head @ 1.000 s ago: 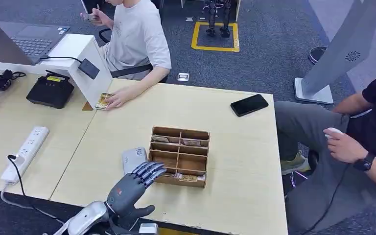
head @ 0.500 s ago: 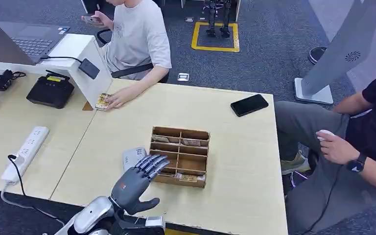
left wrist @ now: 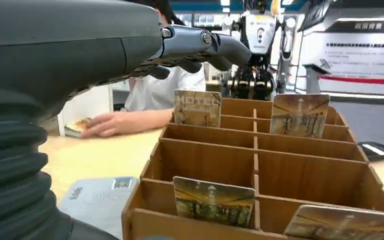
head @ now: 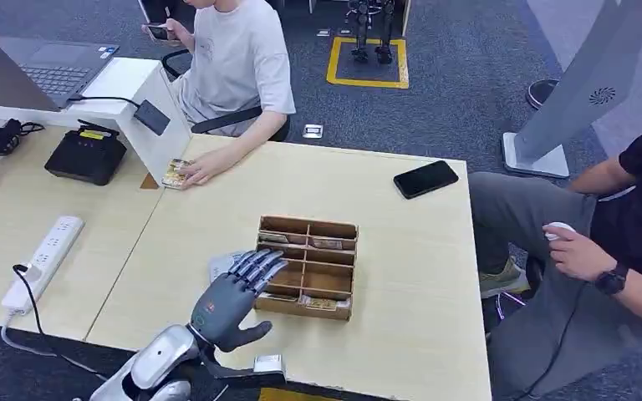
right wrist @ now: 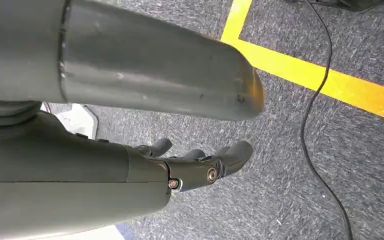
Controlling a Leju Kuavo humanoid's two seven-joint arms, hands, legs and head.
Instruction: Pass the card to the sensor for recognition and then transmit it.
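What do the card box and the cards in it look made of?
Box: thin brown wood or fibreboard, matte, with slotted dividers and bare cut edges. Cards: thin stiff printed sheets, slightly glossy; plastic or coated paper, cannot tell which.

An office-like robotics lab: grey carpet (head: pixel 460 92) with yellow floor markings (head: pixel 368 63), pale desk (head: pixel 401 251), laptop (head: pixel 54 67), power strip (head: pixel 43 261), and a humanoid robot (left wrist: pixel 260 45) standing behind.

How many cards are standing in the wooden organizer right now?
4 show in the wooden organizer: two in the second row from the far end, on the left and right, and two in the nearest row, left and right. Dividers may hide others.
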